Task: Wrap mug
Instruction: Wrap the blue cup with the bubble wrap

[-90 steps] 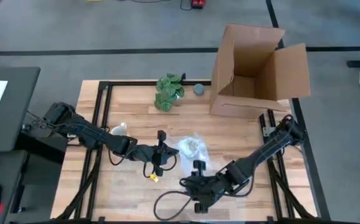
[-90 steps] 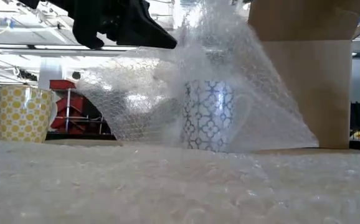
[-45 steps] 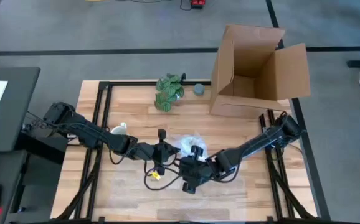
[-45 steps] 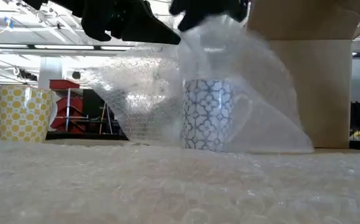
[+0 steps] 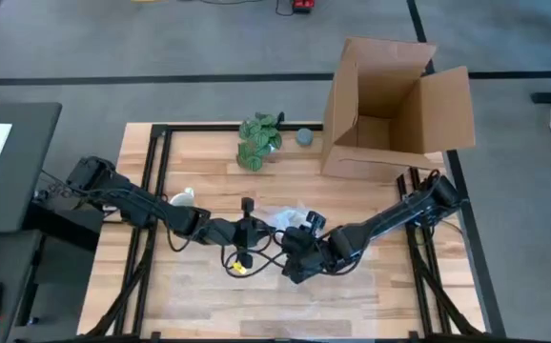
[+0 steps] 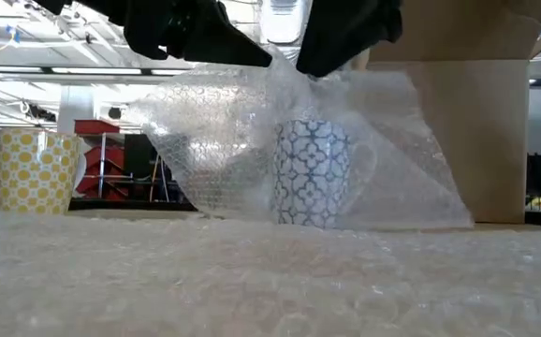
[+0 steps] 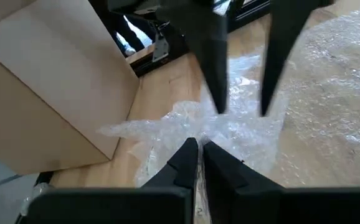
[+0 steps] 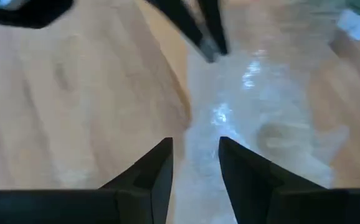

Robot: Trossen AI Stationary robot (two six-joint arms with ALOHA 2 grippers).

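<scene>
Draping bubble wrap (image 6: 224, 140) over the mug (image 6: 313, 173) is partly done: left gripper (image 7: 197, 155) pinches it; right gripper (image 8: 195, 155) hangs released; closure remains.

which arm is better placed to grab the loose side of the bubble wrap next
Right, likely. The right gripper is open beside the bubble wrap over the mug; the left gripper is shut on it already.
</scene>
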